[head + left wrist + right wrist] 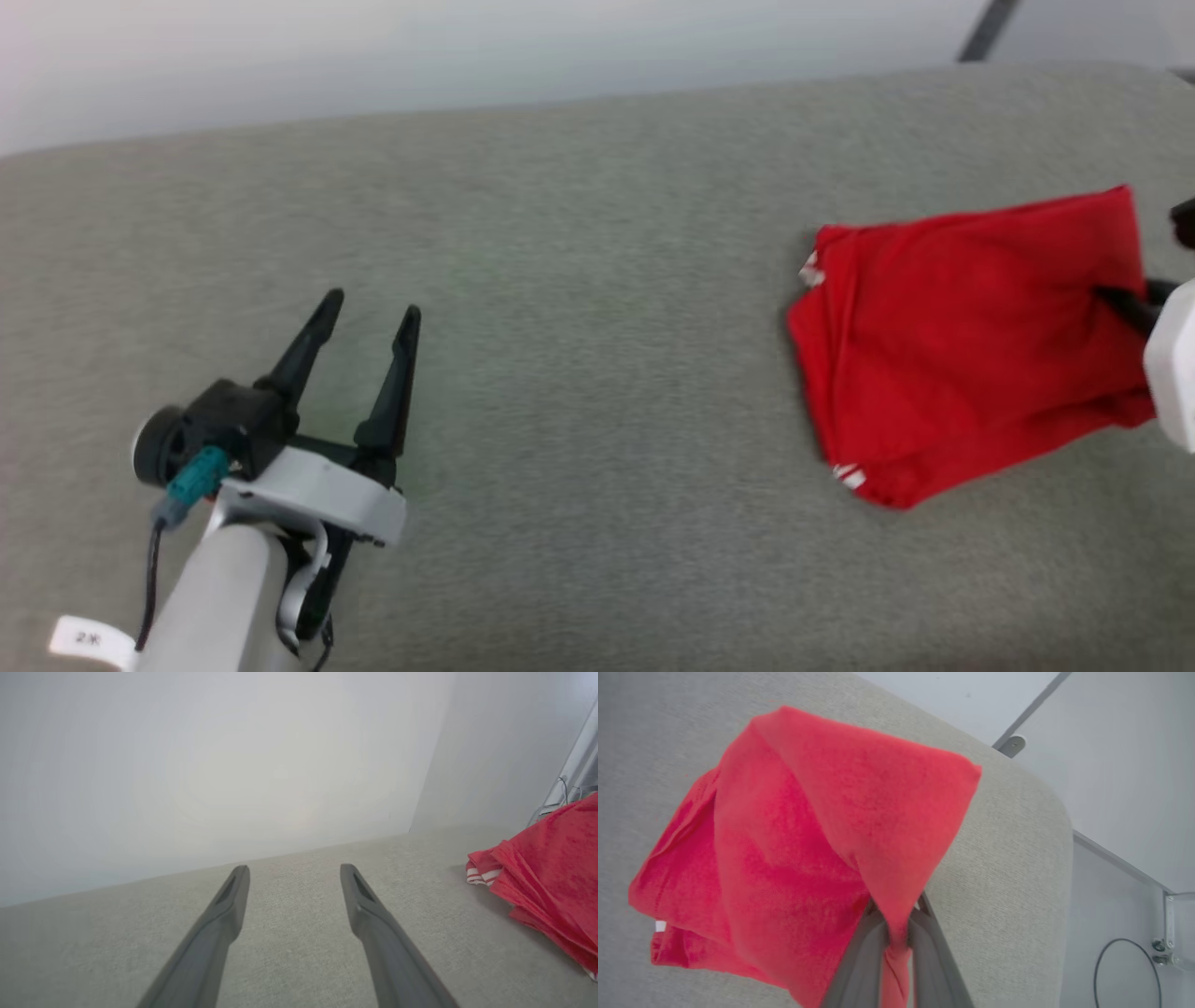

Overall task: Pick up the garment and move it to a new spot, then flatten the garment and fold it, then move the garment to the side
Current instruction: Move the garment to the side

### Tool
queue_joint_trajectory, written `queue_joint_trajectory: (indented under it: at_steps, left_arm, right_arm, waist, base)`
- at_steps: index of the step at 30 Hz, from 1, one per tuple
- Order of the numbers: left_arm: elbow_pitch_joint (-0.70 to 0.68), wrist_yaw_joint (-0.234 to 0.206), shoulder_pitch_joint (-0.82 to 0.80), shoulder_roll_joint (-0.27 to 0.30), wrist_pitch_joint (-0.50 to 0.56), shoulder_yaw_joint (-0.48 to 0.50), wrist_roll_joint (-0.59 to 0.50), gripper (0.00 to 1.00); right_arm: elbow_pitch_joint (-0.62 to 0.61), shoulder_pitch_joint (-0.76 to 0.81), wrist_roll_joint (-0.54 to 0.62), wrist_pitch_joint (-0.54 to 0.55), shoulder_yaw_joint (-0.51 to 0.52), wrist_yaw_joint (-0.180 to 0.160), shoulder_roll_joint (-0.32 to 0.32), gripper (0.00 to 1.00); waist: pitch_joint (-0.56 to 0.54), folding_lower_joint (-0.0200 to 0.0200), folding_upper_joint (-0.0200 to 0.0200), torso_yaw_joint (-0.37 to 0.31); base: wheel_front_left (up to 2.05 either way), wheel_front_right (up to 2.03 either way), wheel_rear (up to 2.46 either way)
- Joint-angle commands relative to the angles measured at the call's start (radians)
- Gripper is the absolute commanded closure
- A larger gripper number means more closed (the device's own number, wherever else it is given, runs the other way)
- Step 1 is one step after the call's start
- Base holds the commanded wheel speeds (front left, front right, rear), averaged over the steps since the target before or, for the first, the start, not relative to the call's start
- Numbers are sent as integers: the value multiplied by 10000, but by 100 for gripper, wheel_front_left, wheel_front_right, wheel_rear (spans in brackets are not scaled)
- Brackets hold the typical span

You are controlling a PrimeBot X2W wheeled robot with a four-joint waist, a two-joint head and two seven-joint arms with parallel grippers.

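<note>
The garment [971,336] is a red folded bundle lying on the grey surface at the right, with bits of red-white striped trim at its left edge and lower corner. My right gripper [1116,303] is shut on the garment's right edge; in the right wrist view its fingers [864,956] pinch a fold of the red cloth [794,858], with the gripper [896,914] lifting that edge slightly. My left gripper [372,305] stands open over bare surface at the lower left, far from the garment. The left wrist view shows its open gripper [294,872] and the garment [551,872] off to the right.
A grey fabric-covered table [597,280] spans the view, its far edge meeting a pale wall [373,56]. Close to the garment's right side are the table's rounded corner [1055,807] and edge, and a black cable [1125,966] lies on the floor below.
</note>
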State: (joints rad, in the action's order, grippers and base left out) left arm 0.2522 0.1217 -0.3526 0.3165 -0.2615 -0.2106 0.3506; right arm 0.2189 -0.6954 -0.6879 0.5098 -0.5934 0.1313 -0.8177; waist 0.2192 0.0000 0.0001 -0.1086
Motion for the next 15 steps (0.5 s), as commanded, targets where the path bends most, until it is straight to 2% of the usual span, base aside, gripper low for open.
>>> queue_joint_trajectory:
  at_steps: [1,7,15]
  left_arm:
    - [6,25,-226,61,-35,-76,-95,0]
    - [24,59,-694,259,-36,-270,-77,0]
    - [-24,85,-1196,413,-29,-616,-83,0]
  right_arm:
    - [161,-321,-24,-278,-161,-11,-124,100]
    - [843,-1108,258,-1183,-786,-11,-449,100]
    - [2083,-2213,608,-2311,-1802,-11,-913,100]
  waist:
    - [509,0,-1,-758]
    - [831,0,-1,-1323]
    - [1284,0,-1,-1619]
  base:
    - [0,0,0]
    - [0,0,0]
    - [0,0,0]
